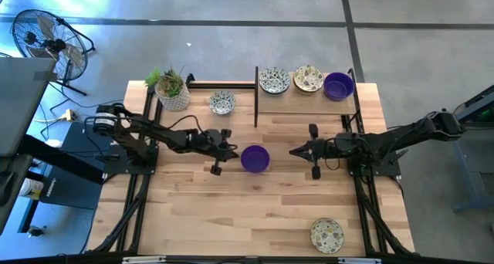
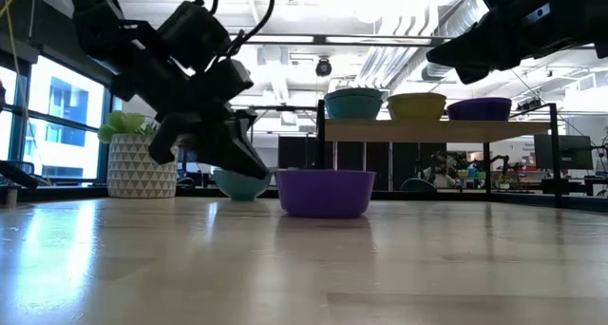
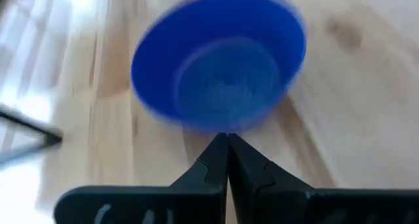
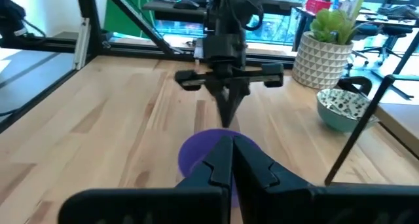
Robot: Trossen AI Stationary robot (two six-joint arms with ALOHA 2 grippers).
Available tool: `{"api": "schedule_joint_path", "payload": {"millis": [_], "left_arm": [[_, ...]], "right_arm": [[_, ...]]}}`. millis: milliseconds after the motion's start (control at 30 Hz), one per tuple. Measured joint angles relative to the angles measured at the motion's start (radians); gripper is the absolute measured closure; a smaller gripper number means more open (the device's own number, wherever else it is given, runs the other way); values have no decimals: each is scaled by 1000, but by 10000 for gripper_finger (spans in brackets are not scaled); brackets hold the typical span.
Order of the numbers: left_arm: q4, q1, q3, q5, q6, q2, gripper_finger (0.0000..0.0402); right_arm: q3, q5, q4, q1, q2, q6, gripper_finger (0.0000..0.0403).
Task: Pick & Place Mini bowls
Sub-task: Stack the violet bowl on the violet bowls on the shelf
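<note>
A glossy purple mini bowl (image 1: pixel 255 158) stands upright on its base in the middle of the table; it also shows in the low view (image 2: pixel 325 192). My left gripper (image 1: pixel 234 151) is shut, with its tips low at the bowl's left rim (image 3: pixel 219 60). My right gripper (image 1: pixel 293 151) is shut and empty, a short way to the bowl's right and pointing at it (image 4: pixel 196 155). A patterned bowl (image 1: pixel 222 103) sits on the table at the back. Two patterned bowls (image 1: pixel 274 80) (image 1: pixel 308 79) and a purple bowl (image 1: pixel 338 86) stand on a shelf. Another patterned bowl (image 1: pixel 326 235) sits near the front edge. My left gripper's shut fingertips (image 3: pixel 227 140) stand right at the near side of the purple bowl's rim, slanting down from the table's left. I cannot tell whether they touch it. The bowl sits flat on the table.
A white pot with a green plant (image 1: pixel 173 90) stands at the back left. A raised wooden shelf on a dark frame (image 1: pixel 309 94) fills the back right, with a dark upright post (image 1: pixel 256 102) at its left end. The front half of the table is mostly bare wood (image 1: pixel 231 218).
</note>
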Motion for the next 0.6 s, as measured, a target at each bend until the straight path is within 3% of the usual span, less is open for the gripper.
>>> {"api": "schedule_joint_path", "payload": {"millis": [200, 600], "left_arm": [[17, -1, 47, 23, -1, 98, 401], [81, 0, 110, 88, 57, 151, 401]], "right_arm": [[0, 23, -8, 0, 0, 3, 403], [1, -22, -43, 0, 0, 76, 394]]}}
